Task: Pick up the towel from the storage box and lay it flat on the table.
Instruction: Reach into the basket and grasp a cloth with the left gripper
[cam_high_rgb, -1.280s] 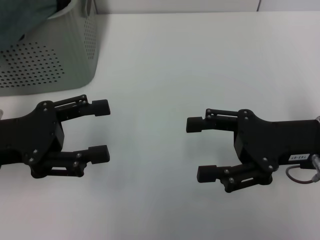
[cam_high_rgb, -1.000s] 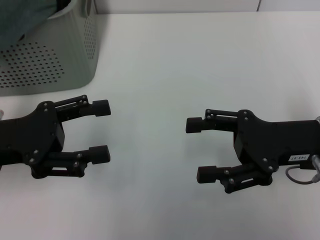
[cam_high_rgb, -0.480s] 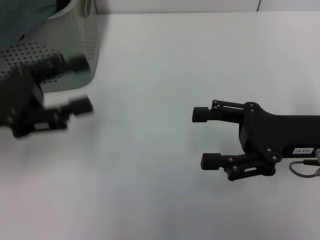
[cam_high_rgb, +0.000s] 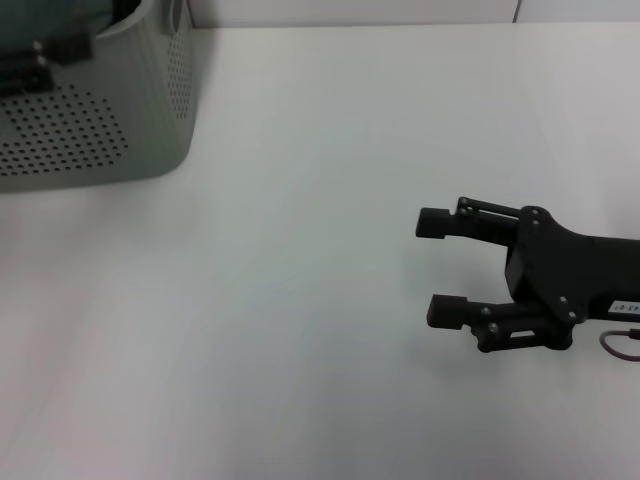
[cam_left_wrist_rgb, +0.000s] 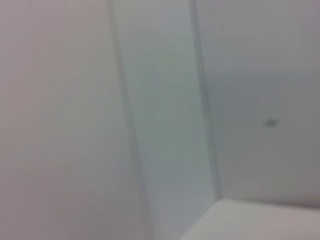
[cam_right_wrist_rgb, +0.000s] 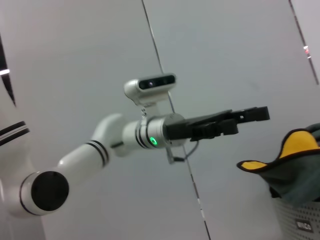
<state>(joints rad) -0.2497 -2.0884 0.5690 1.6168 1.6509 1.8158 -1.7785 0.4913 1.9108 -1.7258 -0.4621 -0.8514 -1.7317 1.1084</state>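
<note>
The storage box (cam_high_rgb: 120, 110) stands at the table's far left corner. The dark green towel (cam_high_rgb: 50, 14) lies heaped in it. The right wrist view shows the towel (cam_right_wrist_rgb: 295, 165) hanging over the box rim (cam_right_wrist_rgb: 300, 220), with its mustard yellow side showing. My left gripper (cam_high_rgb: 45, 62) is open and empty, raised at the box's near rim. The right wrist view also shows it (cam_right_wrist_rgb: 250, 120) in the air, a short way from the towel. My right gripper (cam_high_rgb: 435, 265) is open and empty, well above the white table (cam_high_rgb: 300, 250) at the right. The left wrist view shows only blurred pale wall.
The box's perforated wall (cam_high_rgb: 70, 130) faces me at the left. Bare white tabletop spreads from the box across to the right arm. A cable loop (cam_high_rgb: 620, 345) hangs at the right wrist.
My left gripper has risen from well above the table and swung back and left to the box rim. My right gripper has drawn back to the right and stays open.
</note>
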